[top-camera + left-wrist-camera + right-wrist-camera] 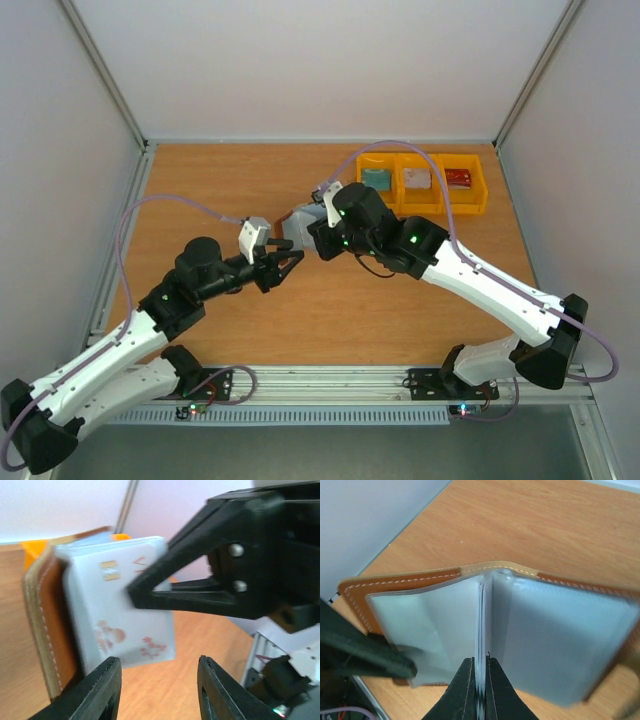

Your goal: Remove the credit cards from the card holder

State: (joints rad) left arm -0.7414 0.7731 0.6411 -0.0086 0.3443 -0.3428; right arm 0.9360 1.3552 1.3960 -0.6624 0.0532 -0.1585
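Note:
The brown card holder (298, 222) hangs open above the table's middle, its blue-grey lining (560, 630) facing the right wrist camera. My right gripper (480, 680) is shut on the thin middle leaves of the holder. A whitish credit card (120, 600) with a chip and red print sits in these middle leaves. My left gripper (157, 680) is open just below and in front of this card, with nothing between its fingers (107, 690). In the top view the left gripper (288, 263) points at the holder from the lower left.
Three yellow bins (437, 203) stand in a row at the back right. They hold a teal card (376, 179), a whitish card (417, 178) and a red card (458, 177). White walls close off the left, right and far sides.

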